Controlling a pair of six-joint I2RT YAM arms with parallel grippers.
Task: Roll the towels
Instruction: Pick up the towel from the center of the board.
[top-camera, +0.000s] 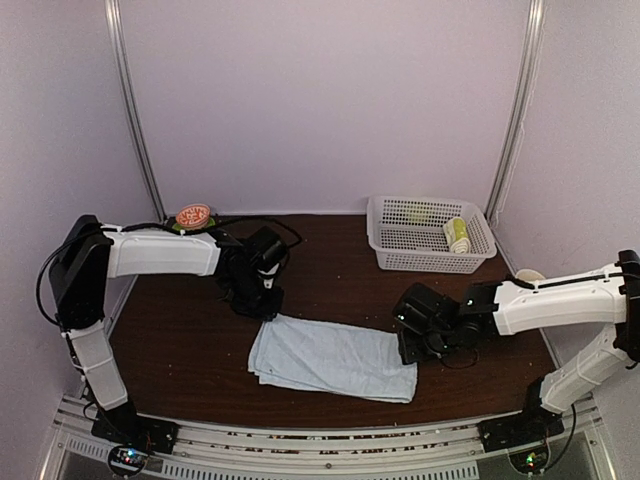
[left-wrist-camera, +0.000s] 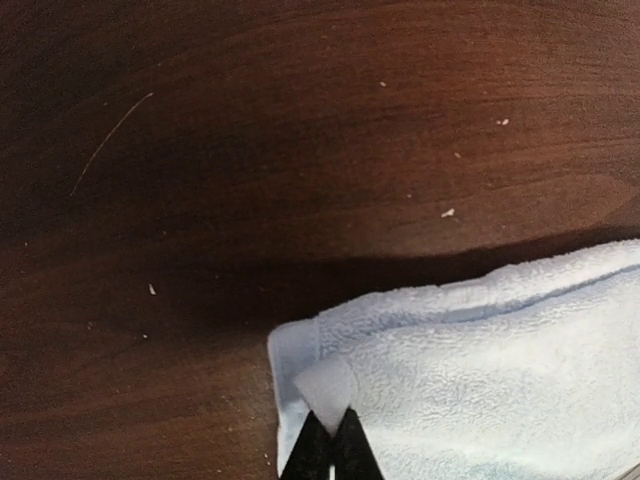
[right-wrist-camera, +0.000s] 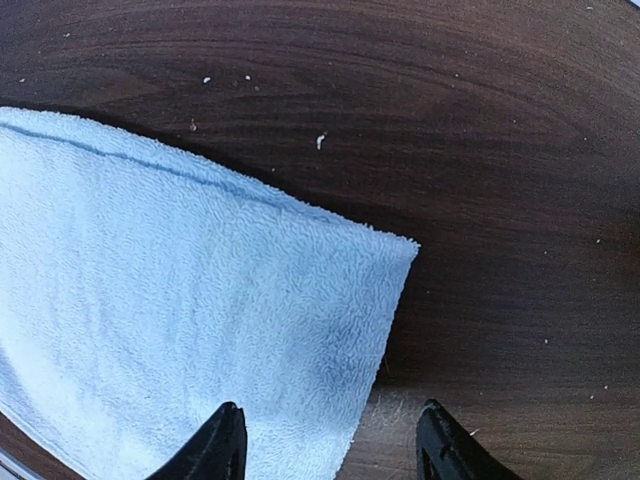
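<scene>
Left arm (top-camera: 160, 252) reaching inward, left claw (top-camera: 262, 303) closed at far-left corner of pale-blue towel (top-camera: 330, 358), right arm (top-camera: 555, 300) stretched leftward, right claw (top-camera: 413, 340) open, straddling towel's right edge

No text can be read anywhere: the small tag (left-wrist-camera: 325, 385) on the pale-blue towel (left-wrist-camera: 480, 380) looks blank, and the red round thing (top-camera: 193, 214) at far left is too blurred.

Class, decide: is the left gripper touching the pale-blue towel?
Touching. The left wrist view shows the left gripper shut on the pale-blue towel at its corner tag, fingertips pinched together on it.
</scene>
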